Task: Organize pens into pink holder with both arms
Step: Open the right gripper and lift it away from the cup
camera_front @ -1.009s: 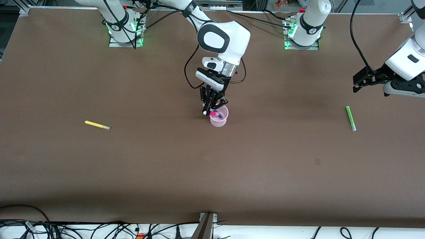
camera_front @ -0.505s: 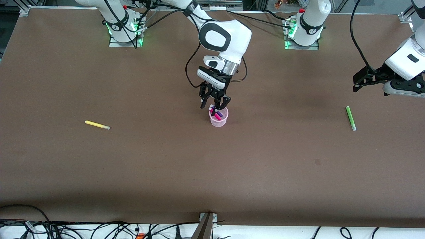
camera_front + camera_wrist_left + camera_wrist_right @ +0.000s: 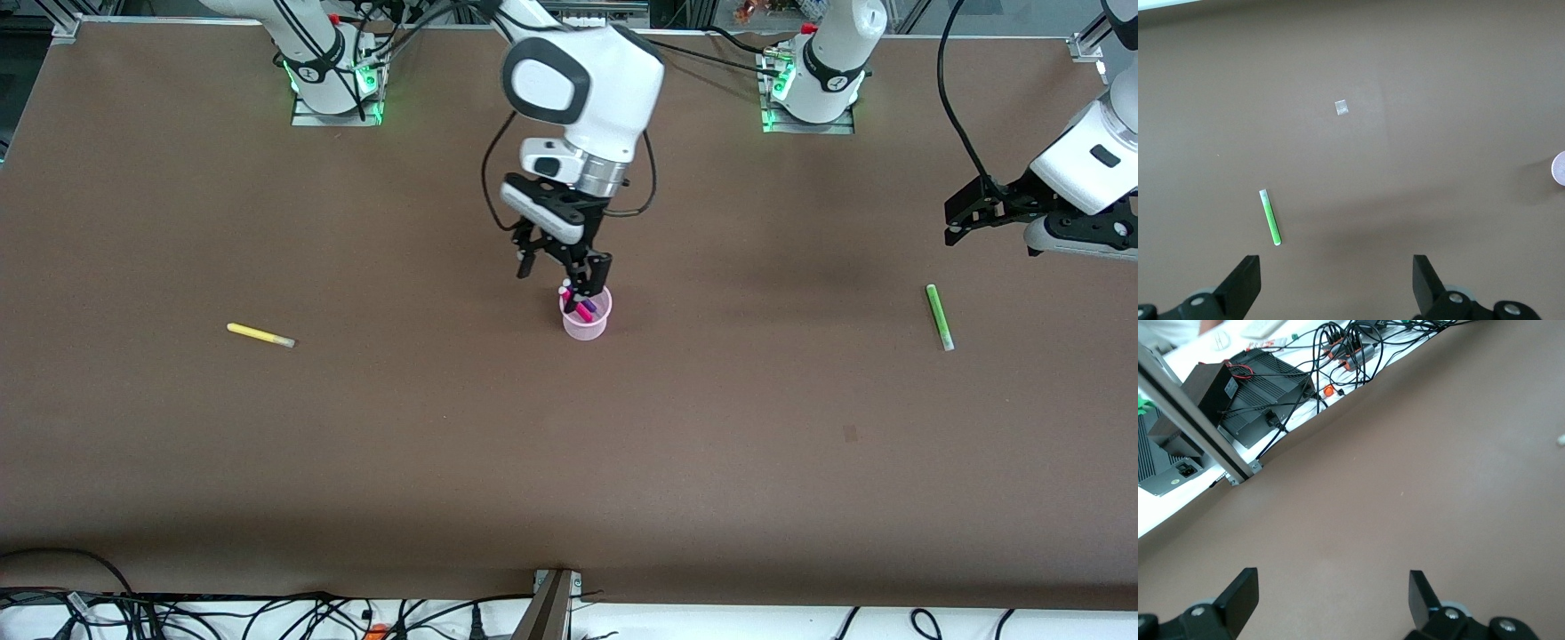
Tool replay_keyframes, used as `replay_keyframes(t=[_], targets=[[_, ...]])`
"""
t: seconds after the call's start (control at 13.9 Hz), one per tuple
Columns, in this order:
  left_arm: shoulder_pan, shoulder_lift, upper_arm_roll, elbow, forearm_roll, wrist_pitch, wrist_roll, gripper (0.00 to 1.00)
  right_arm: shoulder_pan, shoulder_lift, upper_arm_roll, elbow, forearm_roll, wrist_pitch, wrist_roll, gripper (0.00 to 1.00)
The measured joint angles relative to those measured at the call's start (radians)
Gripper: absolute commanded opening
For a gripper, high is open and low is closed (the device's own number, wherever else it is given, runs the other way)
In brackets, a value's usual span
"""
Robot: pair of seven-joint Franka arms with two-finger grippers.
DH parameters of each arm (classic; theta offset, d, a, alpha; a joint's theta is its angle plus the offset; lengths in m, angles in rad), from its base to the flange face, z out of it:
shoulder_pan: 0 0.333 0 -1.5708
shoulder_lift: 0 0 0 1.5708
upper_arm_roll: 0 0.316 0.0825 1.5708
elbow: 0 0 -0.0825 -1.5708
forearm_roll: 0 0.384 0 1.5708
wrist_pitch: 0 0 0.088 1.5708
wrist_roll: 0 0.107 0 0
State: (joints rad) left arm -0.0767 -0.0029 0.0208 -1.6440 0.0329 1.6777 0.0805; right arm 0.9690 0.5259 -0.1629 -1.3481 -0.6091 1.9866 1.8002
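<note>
The pink holder (image 3: 586, 325) stands mid-table with the magenta pen (image 3: 583, 314) and the purple pen (image 3: 589, 305) leaning inside it. My right gripper (image 3: 553, 279) hangs open and empty just above the holder; its wrist view (image 3: 1328, 607) shows only bare table between the fingers. The yellow pen (image 3: 260, 335) lies flat toward the right arm's end. The green pen (image 3: 939, 317) lies flat toward the left arm's end and shows in the left wrist view (image 3: 1270, 217). My left gripper (image 3: 958, 229) waits, open and empty, in the air above the green pen (image 3: 1336, 293).
The brown table (image 3: 444, 444) bears a small pale mark (image 3: 849, 433), also in the left wrist view (image 3: 1341, 107). The holder's rim shows at the edge of that view (image 3: 1558, 167). Cables and black boxes (image 3: 1238, 393) lie off the table's edge.
My right gripper let go of the magenta pen, which now rests in the holder, then opened wider, rose and shifted toward the right arm's end. The left arm has not moved.
</note>
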Motion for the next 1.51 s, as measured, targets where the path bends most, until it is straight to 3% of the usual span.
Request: replay_keyframes(t=[0.36,0.5,0.65,0.79,0.94,1.15,1.51], targets=[[0.000,0.000,0.000,0.000,0.023,-0.010,0.000,1.00,-0.246,-0.168,-0.022,-0.004,0.352,-0.102,-0.624,0.99],[-0.001,0.000,-0.004,0.001,0.044,-0.012,0.000,1.00,-0.303,-0.185,-0.102,-0.007,0.489,-0.163,-0.917,0.99],[-0.002,0.000,-0.008,0.002,0.047,-0.014,-0.001,1.00,-0.316,-0.184,-0.234,-0.015,0.608,-0.218,-1.214,0.99],[-0.002,0.000,-0.009,0.002,0.047,-0.019,-0.001,1.00,-0.326,-0.184,-0.342,-0.031,0.666,-0.258,-1.496,0.99],[-0.002,0.000,-0.009,0.003,0.047,-0.021,-0.001,1.00,-0.356,-0.184,-0.395,-0.057,0.696,-0.295,-1.722,0.99],[-0.002,0.000,-0.010,0.004,0.047,-0.022,-0.002,1.00,-0.421,-0.184,-0.411,-0.095,0.766,-0.358,-1.919,1.00],[-0.002,0.000,-0.010,0.020,0.057,-0.022,-0.002,1.00,-0.433,-0.186,-0.436,-0.106,0.782,-0.362,-1.947,1.00]])
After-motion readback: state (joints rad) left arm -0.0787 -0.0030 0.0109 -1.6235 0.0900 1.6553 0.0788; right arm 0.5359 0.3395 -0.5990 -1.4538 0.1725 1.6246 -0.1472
